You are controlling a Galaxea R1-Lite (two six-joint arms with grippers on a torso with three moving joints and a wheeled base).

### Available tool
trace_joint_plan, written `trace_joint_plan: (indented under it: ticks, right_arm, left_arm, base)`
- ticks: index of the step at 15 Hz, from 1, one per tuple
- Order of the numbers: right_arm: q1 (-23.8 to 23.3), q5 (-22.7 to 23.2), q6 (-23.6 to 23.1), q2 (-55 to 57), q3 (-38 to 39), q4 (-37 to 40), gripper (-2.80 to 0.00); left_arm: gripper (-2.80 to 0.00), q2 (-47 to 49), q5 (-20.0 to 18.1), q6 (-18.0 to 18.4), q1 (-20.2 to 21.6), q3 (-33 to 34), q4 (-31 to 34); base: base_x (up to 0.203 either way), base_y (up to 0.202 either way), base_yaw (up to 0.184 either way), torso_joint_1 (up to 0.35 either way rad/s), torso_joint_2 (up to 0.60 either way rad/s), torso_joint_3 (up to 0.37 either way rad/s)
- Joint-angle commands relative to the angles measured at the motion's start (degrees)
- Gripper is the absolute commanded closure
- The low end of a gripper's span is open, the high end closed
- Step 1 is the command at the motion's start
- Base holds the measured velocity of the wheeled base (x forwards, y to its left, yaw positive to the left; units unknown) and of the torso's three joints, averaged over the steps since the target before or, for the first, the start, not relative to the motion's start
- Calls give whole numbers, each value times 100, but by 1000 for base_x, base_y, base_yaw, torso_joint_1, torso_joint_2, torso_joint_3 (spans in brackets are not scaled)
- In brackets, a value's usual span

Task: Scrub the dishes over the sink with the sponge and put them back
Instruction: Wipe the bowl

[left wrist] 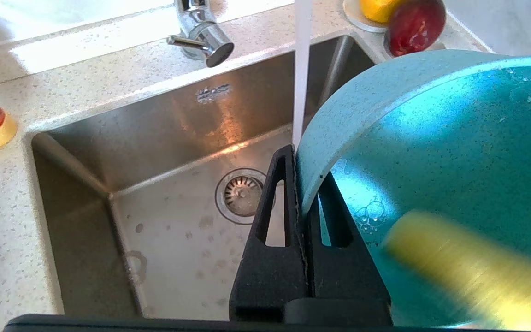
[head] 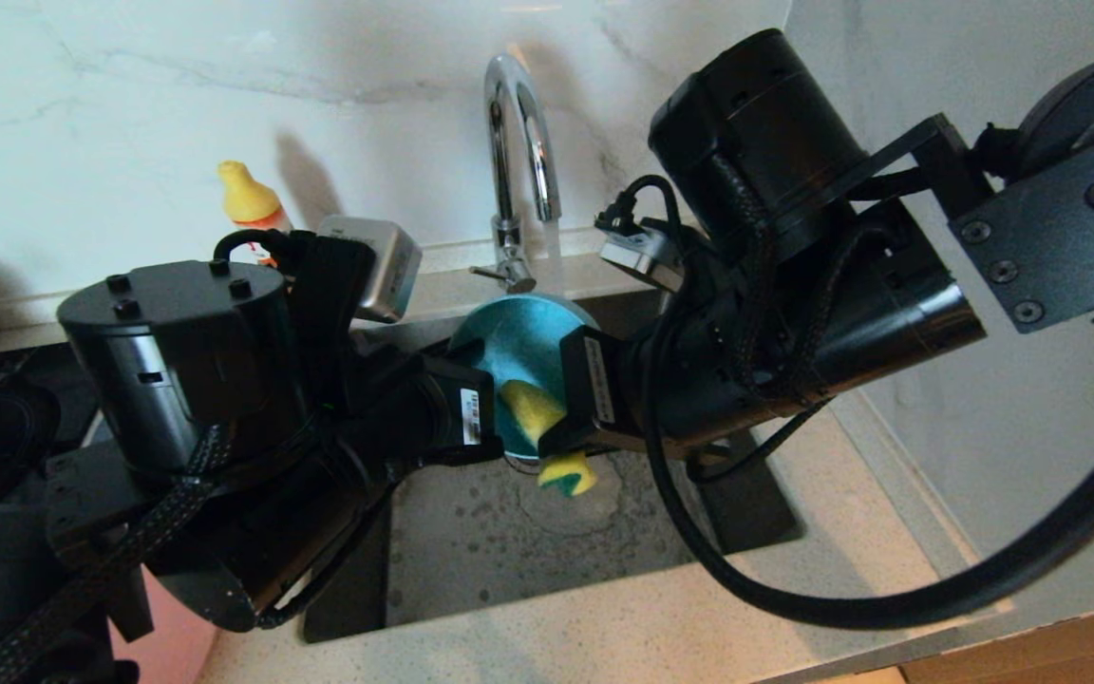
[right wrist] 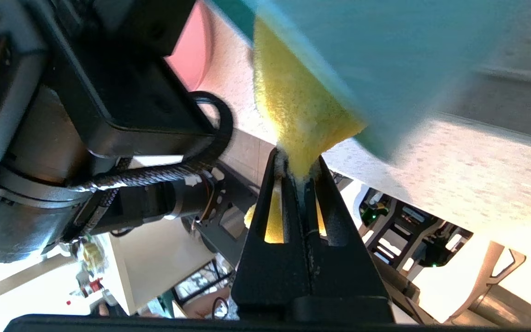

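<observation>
- Sink (head: 471, 560) of brushed steel sits in a pale speckled desk (head: 851, 494), seen from above; its round drain strainer (left wrist: 240, 192) lies on the basin floor.
- Curved chrome tap (head: 514, 142) stands behind the basin, and a thin stream of water (left wrist: 300, 74) falls from it.
- Left gripper (left wrist: 301, 203) reaches in from the left, fingers pressed together on the rim of a teal bowl (head: 518, 342), holding it tilted on edge over the basin, hollow side facing the right arm.
- Right gripper (right wrist: 298, 173) reaches in from the right, fingers pinching a yellow sponge (head: 533, 408) with a green layer.
- The sponge is pressed against the inside of the bowl, and one end of it hangs below the fingers over the basin.
- Soap bubbles cling to the bowl's inner wall beside the left fingers.
- A yellow-capped bottle (head: 248, 195) stands on the desk by the wall, left of the tap.
- A white saucer (left wrist: 362, 20) holding a yellow and a dark red fruit sits at the basin's far corner.
</observation>
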Motion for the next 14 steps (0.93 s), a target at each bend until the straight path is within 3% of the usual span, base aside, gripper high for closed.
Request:
trace_joint_plan:
  ticks: [1,7,14]
  right_arm:
    - [134,10,22,166,-15,-43,0]
    - [237,18,35,169,-7,-60,0]
    - [-115,10,34,-165,53,177,0]
  left_arm:
    - [0,32,21,0,-5,18,-24]
    - [0,15,14,-11,-5,39,-32]
    - [0,-8,27,0,-4,-8,-32]
  base:
    - [0,0,0,0,0,0]
    - [0,0,0,0,0,0]
    - [0,0,0,0,0,0]
